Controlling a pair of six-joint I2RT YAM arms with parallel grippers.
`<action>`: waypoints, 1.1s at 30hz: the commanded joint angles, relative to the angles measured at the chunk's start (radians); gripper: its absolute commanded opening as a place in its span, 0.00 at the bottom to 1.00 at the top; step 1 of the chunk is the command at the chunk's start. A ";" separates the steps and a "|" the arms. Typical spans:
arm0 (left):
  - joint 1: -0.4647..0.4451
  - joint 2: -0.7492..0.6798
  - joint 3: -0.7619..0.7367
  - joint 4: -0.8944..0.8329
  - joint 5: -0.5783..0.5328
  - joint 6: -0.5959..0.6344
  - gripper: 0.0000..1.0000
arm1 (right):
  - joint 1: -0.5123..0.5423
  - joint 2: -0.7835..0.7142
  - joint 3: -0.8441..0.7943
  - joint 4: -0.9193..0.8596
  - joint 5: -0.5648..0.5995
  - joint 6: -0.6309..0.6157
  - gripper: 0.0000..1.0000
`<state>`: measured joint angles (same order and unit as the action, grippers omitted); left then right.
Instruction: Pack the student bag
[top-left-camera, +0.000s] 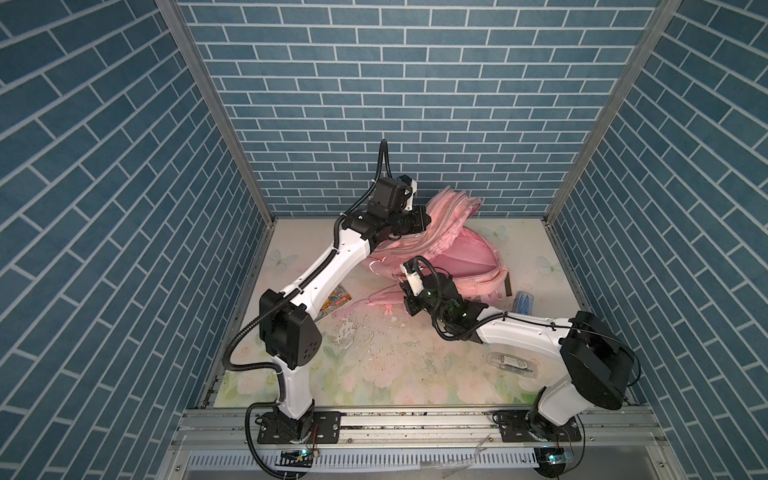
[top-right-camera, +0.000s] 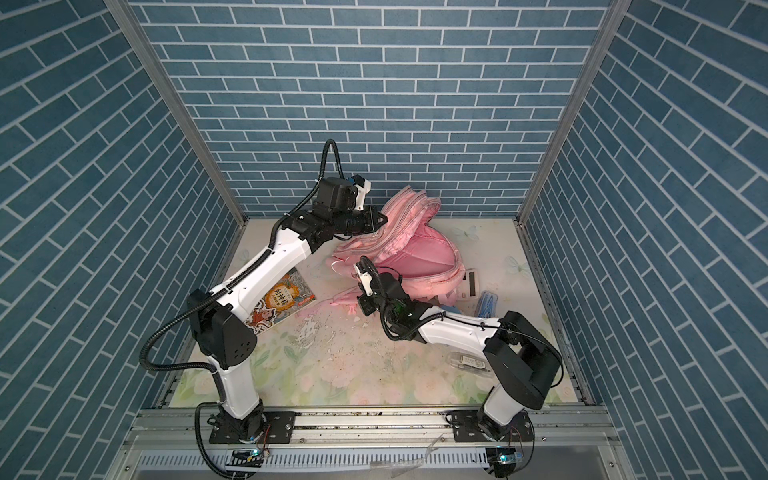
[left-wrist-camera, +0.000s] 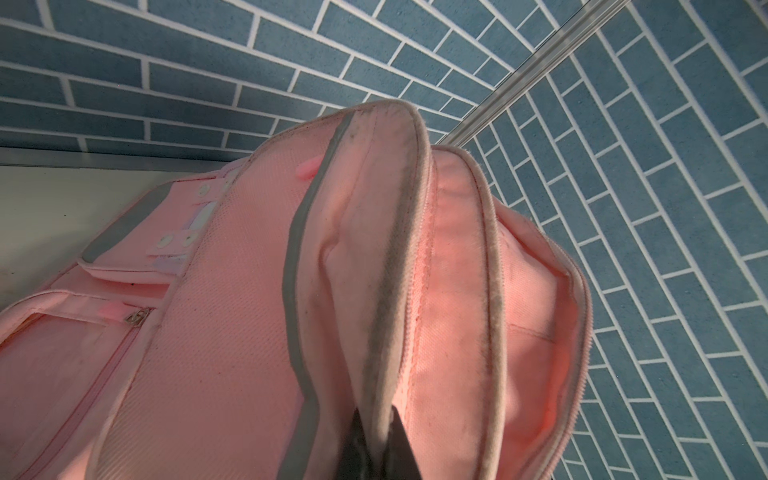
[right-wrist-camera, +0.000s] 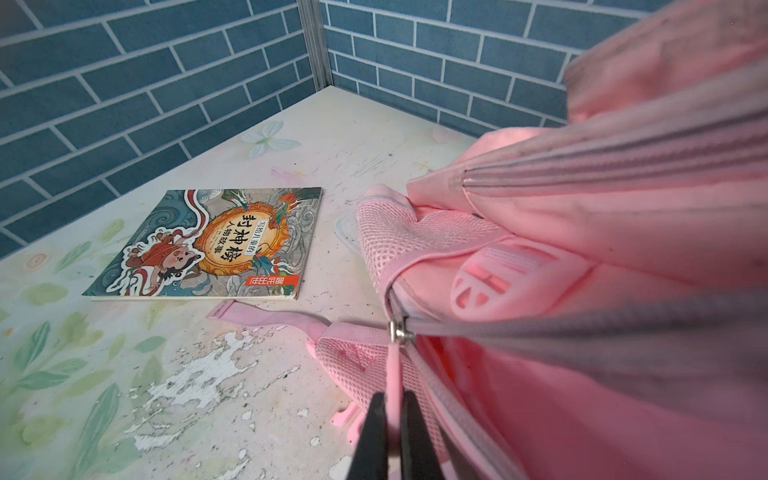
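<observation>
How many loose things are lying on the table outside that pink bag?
4: a picture book at the left, a white calculator and a blue case right of the student bag, a clear case nearer the front. Others may be hidden.

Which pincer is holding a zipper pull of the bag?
The right pincer, shut on the pink zipper pull; the left pincer instead pinches a raised rim of the student bag.

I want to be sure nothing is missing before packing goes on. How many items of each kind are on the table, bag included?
student bag: 1
picture book: 1
white calculator: 1
small blue case: 1
clear pencil case: 1
Total: 5
</observation>
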<state>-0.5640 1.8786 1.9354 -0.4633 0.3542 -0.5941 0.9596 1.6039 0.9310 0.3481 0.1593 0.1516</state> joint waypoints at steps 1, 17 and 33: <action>-0.004 -0.034 0.094 0.177 0.042 -0.007 0.00 | 0.011 0.025 0.035 0.048 -0.026 0.001 0.00; -0.001 -0.010 0.184 0.043 0.014 0.200 0.00 | 0.010 0.129 0.189 -0.070 0.045 0.130 0.06; 0.024 0.015 0.189 -0.102 -0.110 0.798 0.00 | 0.010 -0.284 0.079 -0.282 0.013 0.205 0.43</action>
<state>-0.5503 1.9041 2.0567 -0.6941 0.2279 0.0280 0.9646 1.4029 1.0531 0.1368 0.1253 0.3134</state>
